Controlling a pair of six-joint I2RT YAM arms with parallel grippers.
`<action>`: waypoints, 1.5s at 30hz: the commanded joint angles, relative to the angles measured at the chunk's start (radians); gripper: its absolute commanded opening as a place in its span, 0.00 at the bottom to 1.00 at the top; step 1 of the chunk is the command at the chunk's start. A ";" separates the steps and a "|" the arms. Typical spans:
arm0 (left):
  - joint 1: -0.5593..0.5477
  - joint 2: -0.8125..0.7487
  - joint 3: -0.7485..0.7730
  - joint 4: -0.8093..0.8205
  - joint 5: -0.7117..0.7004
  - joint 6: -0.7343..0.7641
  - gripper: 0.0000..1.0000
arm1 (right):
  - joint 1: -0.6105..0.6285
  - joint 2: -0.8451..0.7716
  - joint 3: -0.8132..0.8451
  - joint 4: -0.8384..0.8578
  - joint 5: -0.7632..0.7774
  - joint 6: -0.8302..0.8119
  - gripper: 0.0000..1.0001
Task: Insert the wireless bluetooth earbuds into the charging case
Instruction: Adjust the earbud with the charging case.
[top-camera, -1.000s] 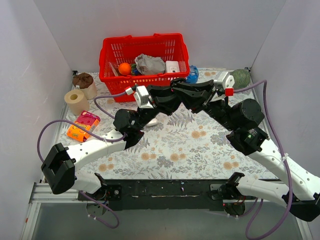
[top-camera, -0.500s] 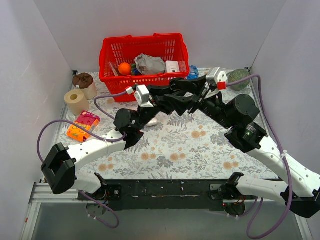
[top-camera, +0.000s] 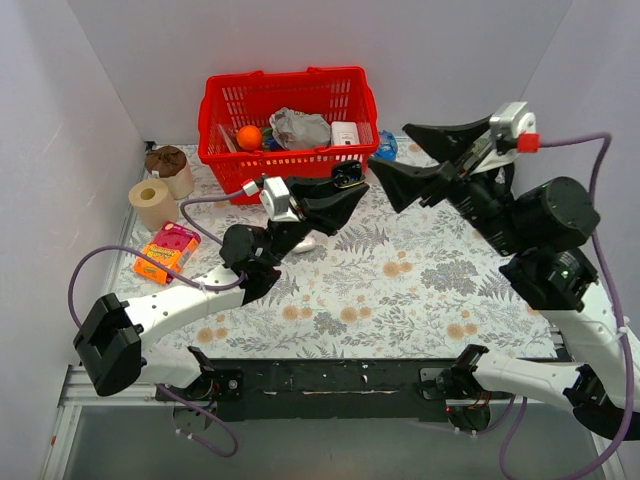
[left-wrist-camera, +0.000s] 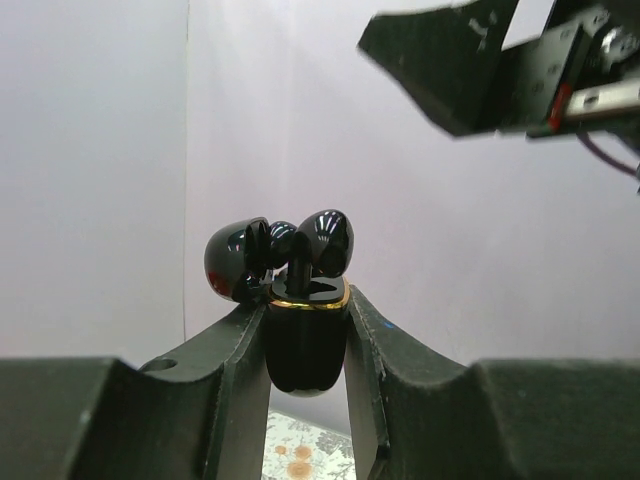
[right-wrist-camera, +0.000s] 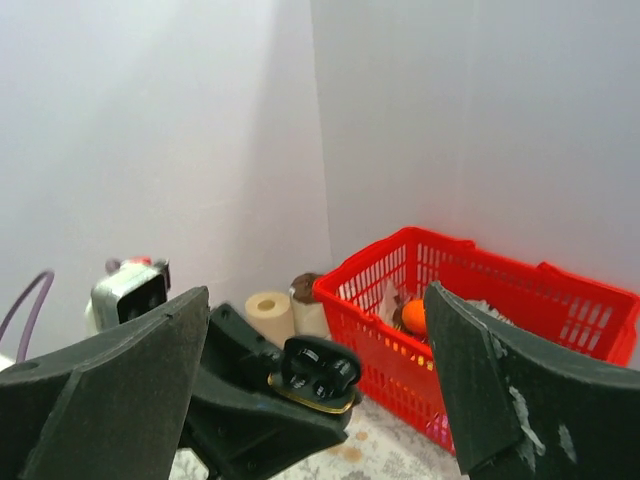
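Along the left edge of the desk (top-camera: 400, 290) sit a paper roll (top-camera: 150, 202) and an orange packet (top-camera: 166, 250), well apart from the work. Behind them, against the back wall, a red basket (top-camera: 290, 82) holds odds and ends.

Right of these, near the middle, my left arm lifts the case (left-wrist-camera: 305, 345) clear of the desk. My left jaws are clamped on its lower half, a finger on each side. I judge this grip is meant to keep the open top free and turned toward my other arm. The lid (left-wrist-camera: 235, 262) is swung back to the left. Both earbuds (left-wrist-camera: 325, 240) stand in the case side by side, their glossy heads showing above the gold rim (left-wrist-camera: 308, 298). I cannot tell whether they are pressed fully home.

Farther right, my right jaws are spread wide and hold nothing. They hang raised above the desk, near the case but apart from it. With the earbuds in place, I judge that closing the lid is what remains.
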 joint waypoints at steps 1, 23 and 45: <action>-0.003 -0.065 -0.036 -0.006 -0.006 0.027 0.00 | -0.002 0.083 0.190 -0.218 0.155 -0.003 0.95; -0.003 -0.078 -0.041 -0.040 0.008 0.045 0.00 | -0.001 0.128 0.132 -0.294 0.064 -0.029 0.98; -0.001 -0.101 -0.052 -0.043 0.026 0.044 0.00 | -0.001 0.156 0.143 -0.341 0.082 -0.038 0.98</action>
